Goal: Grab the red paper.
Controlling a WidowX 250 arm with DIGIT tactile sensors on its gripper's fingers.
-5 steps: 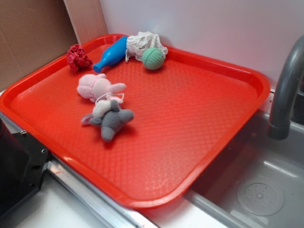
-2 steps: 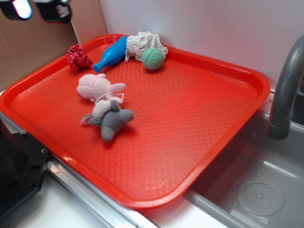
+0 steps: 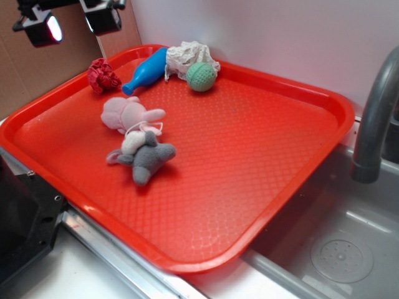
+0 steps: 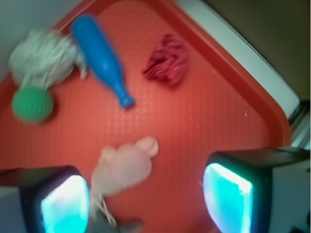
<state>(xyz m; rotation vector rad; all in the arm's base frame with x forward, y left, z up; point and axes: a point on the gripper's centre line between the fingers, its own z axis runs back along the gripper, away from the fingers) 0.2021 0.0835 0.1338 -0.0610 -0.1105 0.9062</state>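
Observation:
The red paper is a small dark red crumpled wad at the back left corner of the red tray. In the wrist view the red paper lies near the top, beyond the jaws. My gripper hangs open high above the tray's back left rim, up and left of the wad. Seen from the wrist, the gripper holds nothing, its two lit fingertips wide apart over the pink plush.
On the tray lie a blue bowling pin, a white paper wad, a green knitted ball, a pink plush and a grey plush. A sink and faucet stand to the right.
The gripper came into the exterior view from the top left and has dropped lower and slightly right. Nothing on the tray has moved.

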